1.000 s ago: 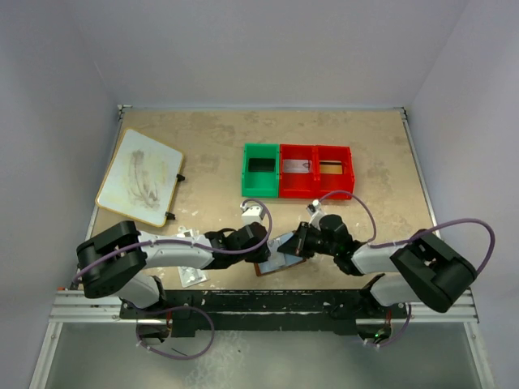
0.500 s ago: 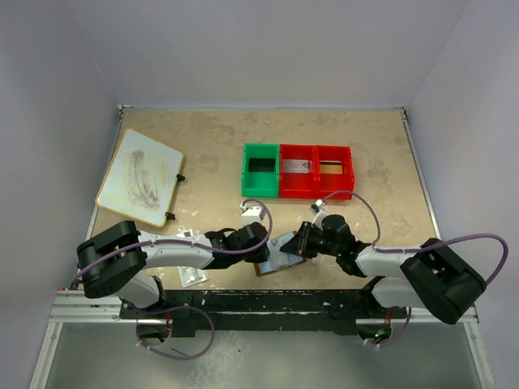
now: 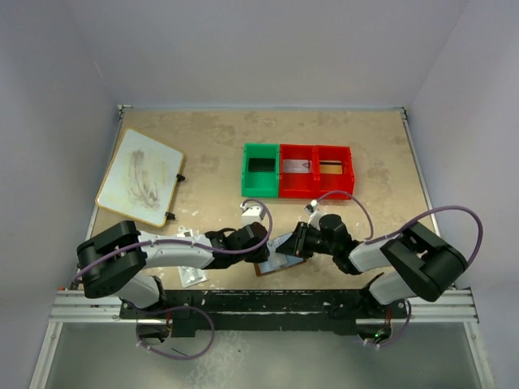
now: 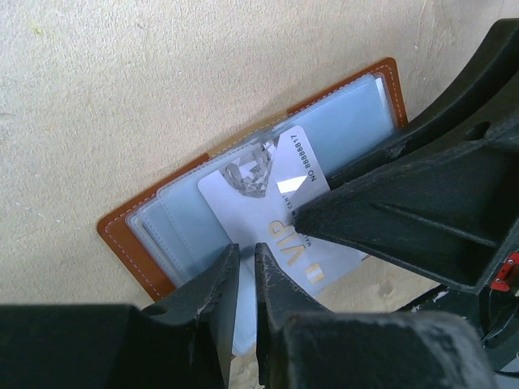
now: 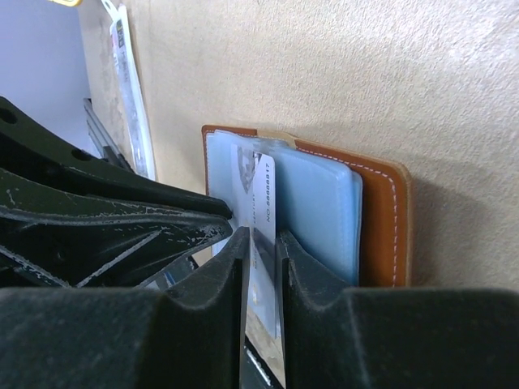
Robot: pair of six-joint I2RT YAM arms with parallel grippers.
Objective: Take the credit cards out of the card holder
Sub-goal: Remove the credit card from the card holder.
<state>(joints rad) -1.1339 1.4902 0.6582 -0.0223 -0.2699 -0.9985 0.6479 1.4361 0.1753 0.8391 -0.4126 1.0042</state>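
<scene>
The brown card holder [image 3: 266, 268] lies open on the table near the front edge, bluish-grey pockets up [image 4: 130, 243] [image 5: 381, 219]. A silvery grey card [image 4: 259, 203] marked VIP sticks partway out of a pocket. My right gripper [image 3: 296, 243] is slightly open around that card's edge [image 5: 263, 194], with its fingertips [image 5: 261, 243] on either side. My left gripper [image 3: 261, 247] is slightly open, with its tips [image 4: 246, 255] at the card's edge. The golden tan card is in the right red bin.
A green bin [image 3: 261, 170] and two joined red bins [image 3: 316, 188] stand behind the grippers; the middle one holds a flat grey item [image 3: 298, 166]. A white board [image 3: 139, 176] lies at the far left. Clear packets [image 3: 190, 276] [image 5: 126, 73] lie left of the holder.
The right arm's elbow has swung out and back in. Both grippers stay at the card holder, and the card looks about as far out as before.
</scene>
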